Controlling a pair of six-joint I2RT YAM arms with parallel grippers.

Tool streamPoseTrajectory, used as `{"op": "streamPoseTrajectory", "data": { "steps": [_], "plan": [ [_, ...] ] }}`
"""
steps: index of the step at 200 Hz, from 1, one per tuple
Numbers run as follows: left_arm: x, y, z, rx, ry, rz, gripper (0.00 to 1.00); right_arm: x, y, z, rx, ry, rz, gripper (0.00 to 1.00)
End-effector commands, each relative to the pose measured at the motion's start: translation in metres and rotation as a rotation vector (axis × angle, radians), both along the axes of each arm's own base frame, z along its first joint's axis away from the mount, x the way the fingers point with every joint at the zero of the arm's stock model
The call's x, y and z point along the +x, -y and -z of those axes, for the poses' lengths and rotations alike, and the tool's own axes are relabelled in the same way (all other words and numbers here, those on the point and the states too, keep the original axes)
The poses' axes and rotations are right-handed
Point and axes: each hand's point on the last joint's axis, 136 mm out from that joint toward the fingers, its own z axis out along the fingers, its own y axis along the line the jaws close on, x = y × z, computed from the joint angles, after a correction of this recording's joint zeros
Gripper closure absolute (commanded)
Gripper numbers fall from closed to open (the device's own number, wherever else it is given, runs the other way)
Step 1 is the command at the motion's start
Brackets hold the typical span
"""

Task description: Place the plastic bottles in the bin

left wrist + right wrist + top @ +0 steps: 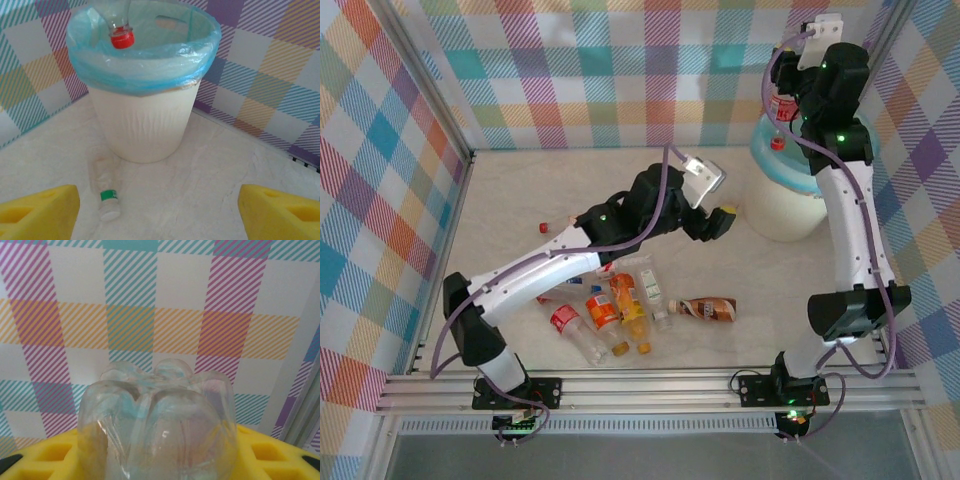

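Observation:
The bin [782,212] is a cream bucket with a blue-green liner, standing at the back right. My right gripper [792,100] hangs above it, shut on a clear plastic bottle [780,120] that points its red cap down over the opening. That bottle's ribbed base [157,410] sits between the yellow pads of the right gripper [160,462]. My left gripper [160,215] is open and empty, high over the table in front of the bin [145,120]. A small clear bottle [104,192] with a green label lies by the bin's foot. The red-capped bottle [121,36] hangs over the liner.
Several bottles [610,310] lie in a pile near the left arm, and a brown one [708,310] lies to their right. Another red-capped bottle [555,225] lies further back left. Checked walls [620,60] close the table in on three sides.

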Motion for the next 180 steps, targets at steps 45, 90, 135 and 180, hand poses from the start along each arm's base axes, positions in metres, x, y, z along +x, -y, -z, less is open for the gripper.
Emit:
{"op": "streamPoseTrajectory", "data": {
  "steps": [45,90,135,180],
  "plan": [
    [0.036,0.038,-0.031,-0.105,0.045,0.090,0.17,-0.011,0.022,-0.005,0.008,0.074,0.106,0.44],
    [0.058,0.047,-0.024,-0.139,-0.012,0.094,0.17,-0.025,0.020,0.022,-0.010,0.096,0.089,0.44],
    [0.071,0.045,-0.006,-0.129,-0.056,0.060,0.17,-0.024,0.017,0.053,-0.064,0.057,0.074,0.36],
    [0.079,0.037,0.002,-0.112,-0.059,0.026,0.16,-0.022,0.023,0.067,-0.090,0.067,0.114,0.26]
  ]
}}
